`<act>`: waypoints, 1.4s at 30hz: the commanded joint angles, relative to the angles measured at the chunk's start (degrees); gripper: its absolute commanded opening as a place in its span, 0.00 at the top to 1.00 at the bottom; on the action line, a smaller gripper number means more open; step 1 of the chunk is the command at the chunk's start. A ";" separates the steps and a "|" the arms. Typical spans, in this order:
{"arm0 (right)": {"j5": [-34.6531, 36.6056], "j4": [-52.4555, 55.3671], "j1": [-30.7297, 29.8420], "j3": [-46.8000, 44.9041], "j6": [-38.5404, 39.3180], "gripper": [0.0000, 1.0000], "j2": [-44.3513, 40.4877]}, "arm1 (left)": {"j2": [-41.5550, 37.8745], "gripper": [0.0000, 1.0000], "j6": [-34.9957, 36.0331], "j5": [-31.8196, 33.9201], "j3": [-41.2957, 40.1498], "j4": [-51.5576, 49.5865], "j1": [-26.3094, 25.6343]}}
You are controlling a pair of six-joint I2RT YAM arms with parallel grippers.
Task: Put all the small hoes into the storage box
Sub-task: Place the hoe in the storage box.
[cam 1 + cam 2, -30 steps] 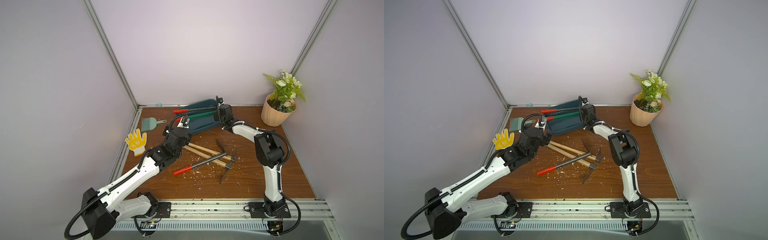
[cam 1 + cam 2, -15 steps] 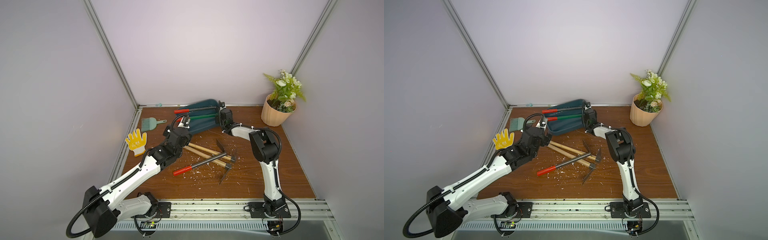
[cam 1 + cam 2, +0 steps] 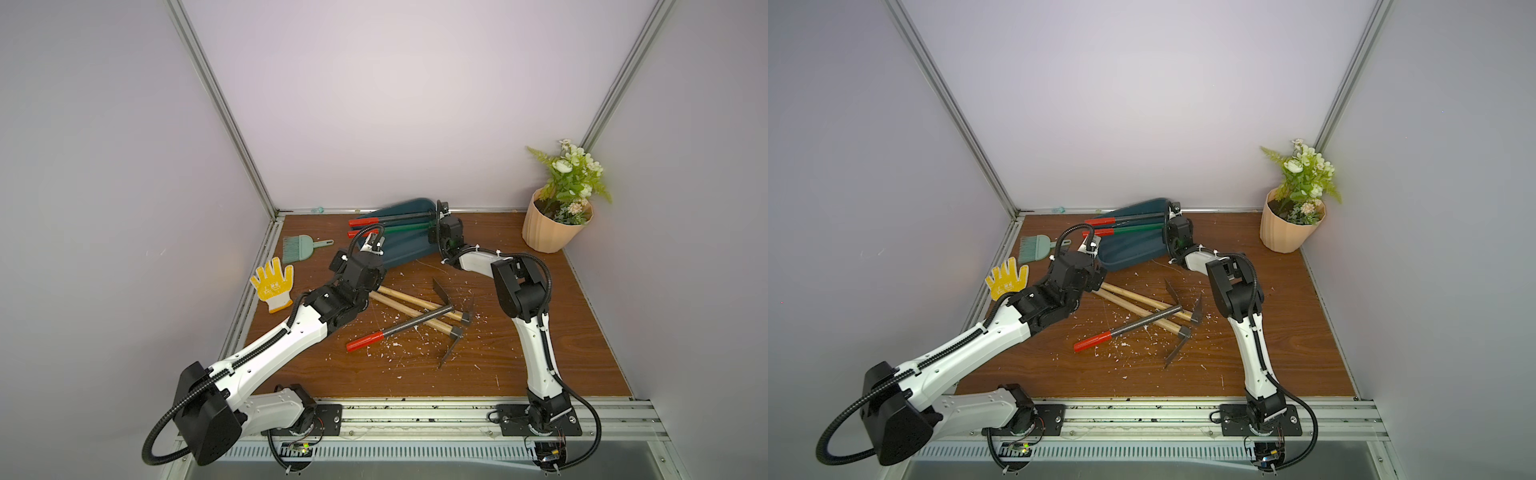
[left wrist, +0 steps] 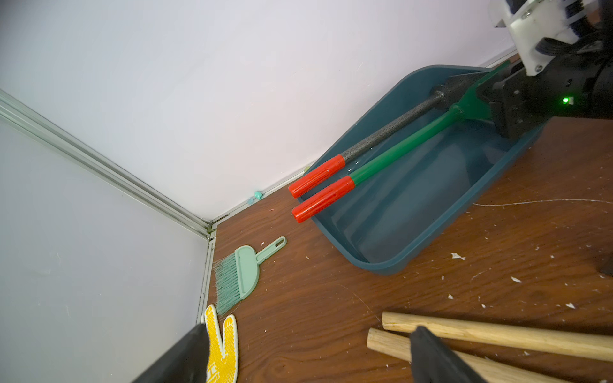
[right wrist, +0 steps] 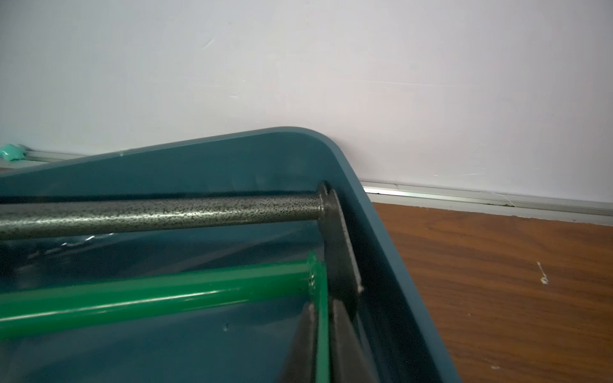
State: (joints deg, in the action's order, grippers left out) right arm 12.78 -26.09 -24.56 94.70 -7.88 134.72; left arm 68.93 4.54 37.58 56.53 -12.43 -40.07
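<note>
The storage box is a dark teal tray at the back wall, shown in both top views. The small hoe, with a green shaft and red grip, lies inside it with the grip over the rim. My right gripper straddles its green blade at the tray's right end. The jaws are barely apart, and a thin gap shows at one finger. My left gripper hovers open and empty well above the wooden handle ends.
A grey-shafted hoe lies in the tray beside the green one. Two wooden-handled hoes and a red-gripped grey one lie crossed mid-table among white chips. A green brush, a yellow glove and a flower pot stand around.
My right arm's elbow has shifted a little left, and its jaws have eased apart slightly on the green blade. The left arm has stayed put.
</note>
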 commanded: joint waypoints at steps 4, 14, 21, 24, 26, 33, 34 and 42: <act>-3.10 -4.40 0.30 1.20 0.69 0.70 -3.27 | 0.55 0.05 -0.80 0.40 1.83 -0.50 0.88; -6.03 -2.88 0.21 -4.38 4.51 0.67 -14.48 | -0.11 0.05 -1.25 -0.93 -0.34 1.58 0.96; -15.70 12.78 0.03 3.23 6.04 0.67 -13.99 | -1.21 0.05 -2.33 -1.77 -2.30 3.52 1.18; -19.46 24.27 0.04 14.12 7.33 0.68 -7.97 | -0.96 0.05 -2.94 -2.26 -2.83 4.29 1.52; -20.79 33.30 0.03 23.99 7.97 0.70 -2.25 | -0.66 0.05 -3.47 -2.51 -2.91 4.51 1.74; -22.10 50.39 0.03 49.77 5.82 0.73 13.98 | -1.49 0.05 -4.54 -3.23 -3.25 3.83 2.93; -22.16 50.70 0.10 50.86 5.24 0.73 15.08 | -1.86 0.05 -4.59 -3.51 -3.32 3.77 3.26; -21.48 41.32 0.54 46.72 0.82 0.73 18.24 | -4.21 0.05 -5.41 -4.30 -3.67 2.05 4.83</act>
State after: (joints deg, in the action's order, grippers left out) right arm -7.99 19.75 -24.43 139.76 -4.40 154.04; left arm 65.95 1.06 33.43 53.17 -9.41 -35.97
